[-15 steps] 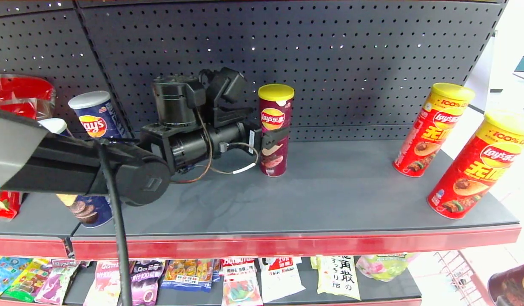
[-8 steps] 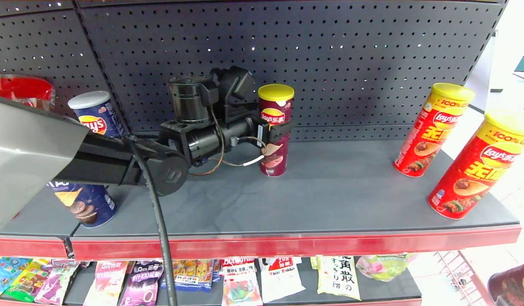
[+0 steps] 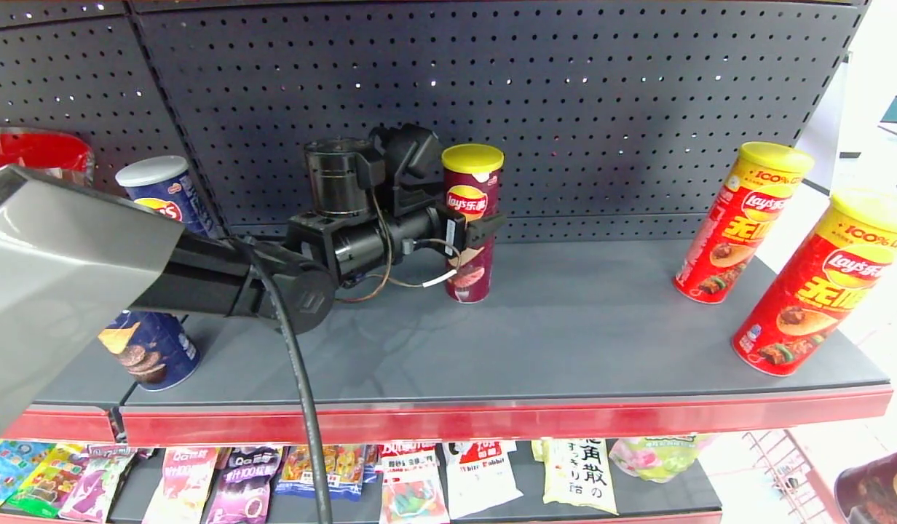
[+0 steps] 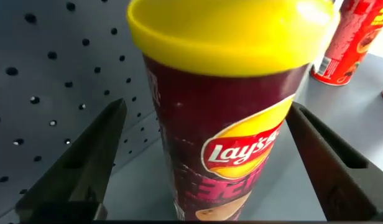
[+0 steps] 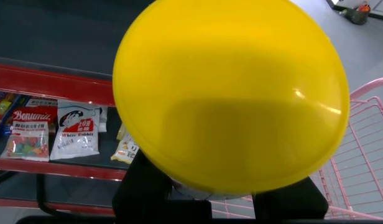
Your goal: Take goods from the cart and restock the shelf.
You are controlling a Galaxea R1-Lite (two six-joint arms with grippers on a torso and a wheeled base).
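- shelf point(image 3: 565, 342): dark grey board with a red front edge, pegboard point(image 3: 565, 87) behind.
- left arm point(image 3: 237, 276): lies over the shelf's left half. The left jaws are wide apart, one either side of the maroon can, with a gap on both sides (no contact).
- front red can point(image 3: 820, 284): upright at the front right corner.
- rear red can point(image 3: 740, 222): upright near the back right corner.
- front blue can point(image 3: 153, 353) and rear blue can point(image 3: 161, 196): at the left end.
- maroon can point(image 3: 472, 218): upright with a yellow lid, at the middle of the back edge, just beside the pegboard.
- second can point(image 5: 232, 93): yellow lid. The right jaws are clamped on its body, with pink cart point(image 5: 365, 155) wire nearby.
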